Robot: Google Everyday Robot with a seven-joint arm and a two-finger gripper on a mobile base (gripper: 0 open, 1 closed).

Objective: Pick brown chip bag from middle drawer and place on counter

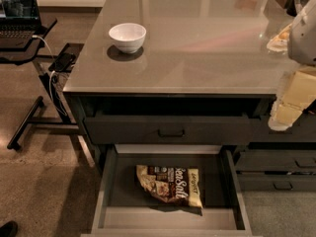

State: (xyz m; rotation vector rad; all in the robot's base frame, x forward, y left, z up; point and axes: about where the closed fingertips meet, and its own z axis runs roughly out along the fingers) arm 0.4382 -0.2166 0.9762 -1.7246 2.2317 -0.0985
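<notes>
Gripper (282, 116) at right, beside counter (197, 43) front edge; fingers spread. Brown chip bag (169, 185) flat in open middle drawer (123, 201), left of gripper, lower, nearer; long axis left-right.

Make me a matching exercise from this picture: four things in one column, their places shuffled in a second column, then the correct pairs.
Things:
1. bowl
2. chip bag
3. gripper
4. laptop

Places:
A. lying in the open drawer
B. on a black stand left of the counter
C. on top of the counter, left side
D. at the right edge of the view, by the counter's front right corner

Pairs: 1-C, 2-A, 3-D, 4-B.
</notes>
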